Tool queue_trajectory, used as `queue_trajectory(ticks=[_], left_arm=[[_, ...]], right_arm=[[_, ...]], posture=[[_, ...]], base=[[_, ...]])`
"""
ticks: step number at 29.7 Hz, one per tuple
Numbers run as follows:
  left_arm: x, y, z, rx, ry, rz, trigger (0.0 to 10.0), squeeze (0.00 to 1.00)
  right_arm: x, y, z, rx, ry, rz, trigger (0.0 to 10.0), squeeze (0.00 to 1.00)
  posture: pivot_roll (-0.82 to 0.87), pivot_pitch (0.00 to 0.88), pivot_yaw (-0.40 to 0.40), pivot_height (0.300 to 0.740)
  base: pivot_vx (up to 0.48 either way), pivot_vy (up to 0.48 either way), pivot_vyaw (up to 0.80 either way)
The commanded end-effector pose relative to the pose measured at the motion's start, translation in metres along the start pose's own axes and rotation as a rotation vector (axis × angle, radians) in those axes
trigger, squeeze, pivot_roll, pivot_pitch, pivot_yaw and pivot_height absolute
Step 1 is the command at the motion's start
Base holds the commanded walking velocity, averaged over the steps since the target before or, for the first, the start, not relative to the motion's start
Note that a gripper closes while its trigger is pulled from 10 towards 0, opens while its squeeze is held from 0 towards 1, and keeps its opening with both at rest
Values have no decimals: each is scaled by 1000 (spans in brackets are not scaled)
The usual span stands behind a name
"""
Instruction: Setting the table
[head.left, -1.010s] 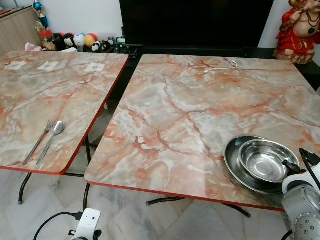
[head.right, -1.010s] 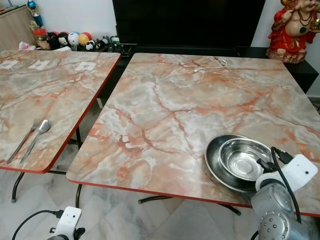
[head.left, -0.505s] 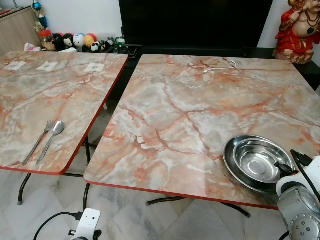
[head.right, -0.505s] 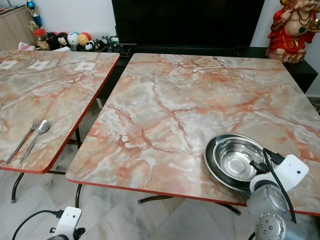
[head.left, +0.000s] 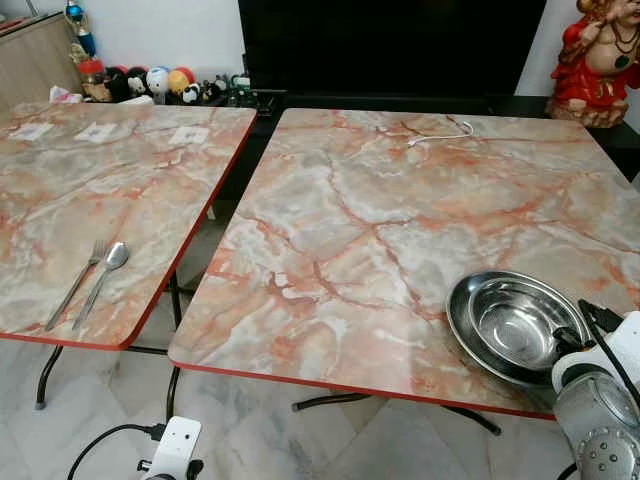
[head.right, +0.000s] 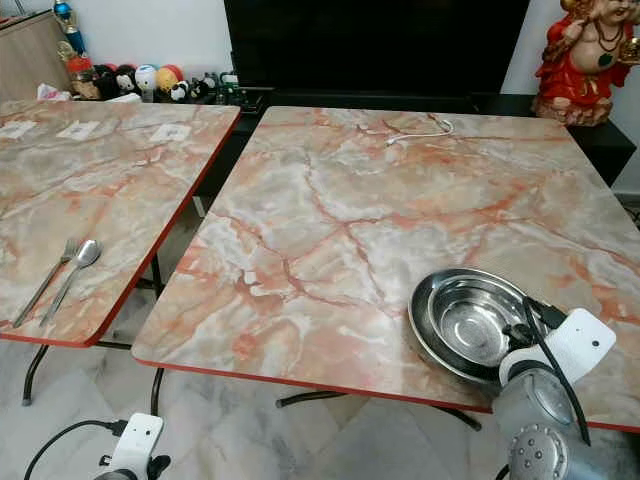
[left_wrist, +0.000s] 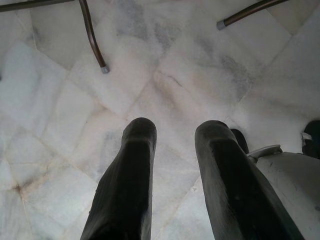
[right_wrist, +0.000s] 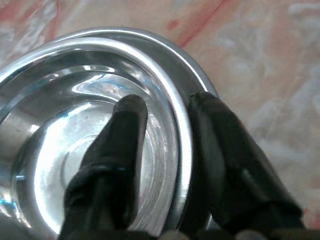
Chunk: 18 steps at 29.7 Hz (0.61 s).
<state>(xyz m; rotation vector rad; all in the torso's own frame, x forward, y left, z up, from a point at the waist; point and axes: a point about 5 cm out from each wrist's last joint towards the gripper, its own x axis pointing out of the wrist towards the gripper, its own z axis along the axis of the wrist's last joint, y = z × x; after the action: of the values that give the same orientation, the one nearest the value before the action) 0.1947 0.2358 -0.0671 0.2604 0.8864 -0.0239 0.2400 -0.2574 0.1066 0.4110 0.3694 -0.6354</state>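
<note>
Most of the right marble-patterned bench is wide open, just a thin white cable near the far edge and nested shiny steel bowls crowding the near right corner.

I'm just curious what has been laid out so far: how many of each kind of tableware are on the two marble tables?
Steel bowl: 1
Steel plate under the bowl: 1
Fork: 1
Spoon: 1
Total: 4
</note>
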Motion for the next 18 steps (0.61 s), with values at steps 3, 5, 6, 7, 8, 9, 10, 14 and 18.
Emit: queue_trajectory(ticks=[3, 5, 6, 7, 8, 9, 10, 14, 18], left_arm=[[0, 0, -3, -6, 21, 1, 10000, 0], [0, 0, -3, -7, 21, 2, 10000, 0], [0, 0, -3, -7, 20, 1, 10000, 0], [0, 0, -3, -7, 20, 1, 10000, 0], [0, 0, -2, -9, 18, 1, 10000, 0], [0, 0, -2, -9, 18, 1, 10000, 0], [0, 0, -2, -9, 18, 1, 10000, 0], [0, 0, -2, -8, 18, 0, 10000, 0], [0, 1, -3, -5, 20, 0, 10000, 0]], right_arm=[[-4, 2, 5, -4, -35, 6, 10000, 0], [-5, 0, 9, -46, -80, -19, 10000, 0], [-6, -2, 12, -82, -111, -42, 10000, 0], [-6, -2, 12, -82, -111, -42, 10000, 0], [-9, -5, 15, -72, -142, -71, 10000, 0], [-10, -7, 17, -63, -171, -89, 10000, 0], [-11, -8, 18, -62, -184, -94, 10000, 0], [-19, -7, 32, -129, -362, -113, 10000, 0], [-26, 14, 34, -160, -482, 45, 10000, 0]], posture=[[33, 4, 0, 740], [33, 4, 0, 740], [33, 4, 0, 740], [33, 4, 0, 740], [33, 4, 0, 740], [33, 4, 0, 740], [33, 4, 0, 740], [29, 3, -4, 740], [26, 0, 0, 740]], base=[[0, 0, 0], [0, 0, 0], [0, 0, 0], [0, 0, 0], [0, 0, 0], [0, 0, 0], [0, 0, 0], [0, 0, 0], [0, 0, 0]])
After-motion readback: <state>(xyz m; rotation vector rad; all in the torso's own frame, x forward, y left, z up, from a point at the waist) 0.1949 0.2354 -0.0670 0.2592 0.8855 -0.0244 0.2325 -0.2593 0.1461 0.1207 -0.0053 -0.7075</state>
